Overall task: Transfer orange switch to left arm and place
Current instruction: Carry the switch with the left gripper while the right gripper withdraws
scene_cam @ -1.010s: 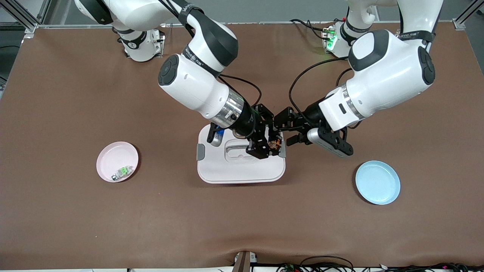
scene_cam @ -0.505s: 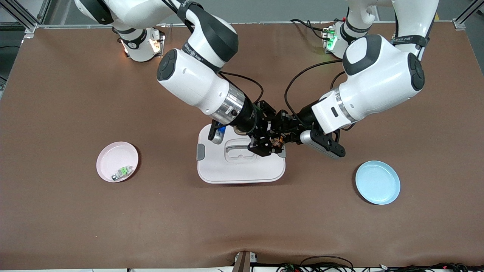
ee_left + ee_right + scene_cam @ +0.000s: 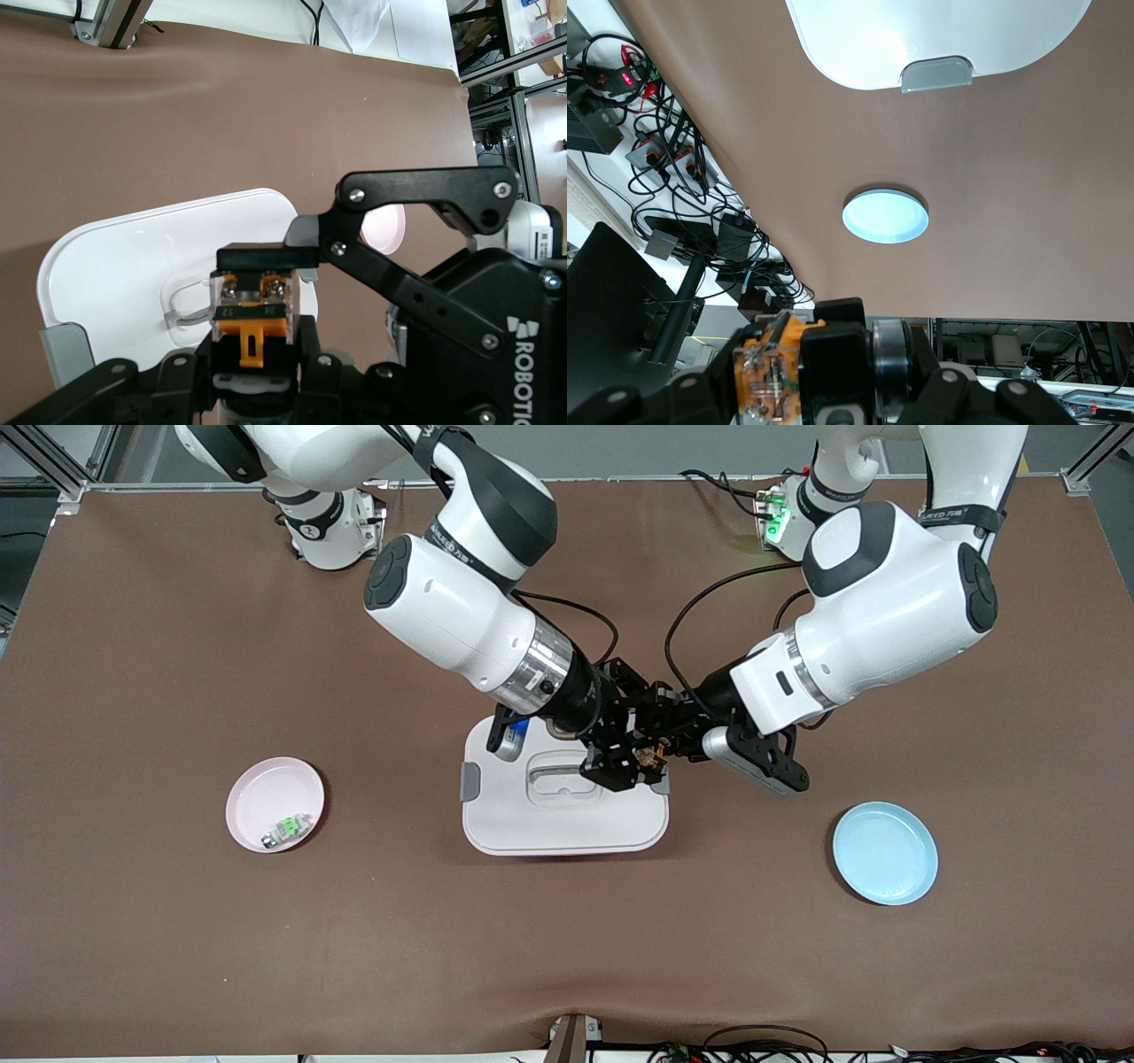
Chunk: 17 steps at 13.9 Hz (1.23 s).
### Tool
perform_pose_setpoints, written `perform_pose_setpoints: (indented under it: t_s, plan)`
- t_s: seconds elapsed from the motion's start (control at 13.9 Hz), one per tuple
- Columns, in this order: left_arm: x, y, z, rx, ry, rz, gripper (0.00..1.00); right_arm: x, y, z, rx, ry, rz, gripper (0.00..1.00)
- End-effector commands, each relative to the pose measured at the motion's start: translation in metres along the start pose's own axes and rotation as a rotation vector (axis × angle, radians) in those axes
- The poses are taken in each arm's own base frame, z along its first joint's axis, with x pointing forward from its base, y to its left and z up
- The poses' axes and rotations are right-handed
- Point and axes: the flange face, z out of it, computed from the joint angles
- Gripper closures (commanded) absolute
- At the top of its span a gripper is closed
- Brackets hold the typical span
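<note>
The orange switch point(image 3: 653, 758) is held in the air over the corner of the white box point(image 3: 549, 824) toward the left arm's end. My right gripper point(image 3: 640, 761) is shut on it; in the right wrist view point(image 3: 775, 376) the switch point(image 3: 764, 372) sits against a black pad. My left gripper point(image 3: 661, 749) has come in from the left arm's end. In the left wrist view my left gripper point(image 3: 257, 345) has its fingers close against both sides of the switch point(image 3: 252, 310), and the right gripper's finger point(image 3: 266, 257) lies over the switch. The box point(image 3: 115, 274) lies below.
A blue plate point(image 3: 884, 853) lies toward the left arm's end, nearer to the front camera than the box. A pink plate point(image 3: 266, 793) toward the right arm's end holds a small green-and-white part point(image 3: 288, 830). The box has grey side latches point(image 3: 469, 782).
My left gripper has moved in toward the right gripper and now meets the switch. The right arm has shifted slightly. In the last half second little has moved.
</note>
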Motion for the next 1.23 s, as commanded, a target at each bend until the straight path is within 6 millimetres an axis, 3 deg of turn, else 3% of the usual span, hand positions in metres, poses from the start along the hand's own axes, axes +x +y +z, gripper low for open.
perform_pose_setpoints:
  t_s: [0.0,0.22,0.29,0.58,0.72,1.01,1.15]
  plan:
    - [0.006,-0.003,-0.011,0.001,0.027,0.006,1.00,-0.009,0.000,-0.002,0.000,-0.027,0.014,0.00]
    - [0.010,-0.014,-0.021,0.045,0.042,0.031,1.00,-0.007,-0.003,-0.006,0.003,-0.019,-0.038,0.00]
    - [0.015,-0.030,-0.029,0.081,0.044,0.029,1.00,-0.004,-0.005,-0.007,-0.005,-0.001,-0.110,0.00]
    - [0.022,-0.066,-0.044,0.140,0.034,0.006,1.00,0.010,0.004,-0.007,-0.174,0.069,-0.542,0.00]
    - [0.026,-0.101,-0.065,0.195,0.009,-0.024,1.00,0.025,-0.001,-0.017,-0.271,0.104,-0.714,0.00]
    - [0.025,-0.167,-0.095,0.384,-0.066,0.023,1.00,0.047,-0.017,-0.086,-0.460,0.202,-1.085,0.00]
    - [0.018,-0.209,-0.101,0.441,-0.153,0.114,1.00,0.068,-0.028,-0.120,-0.572,0.269,-1.212,0.00]
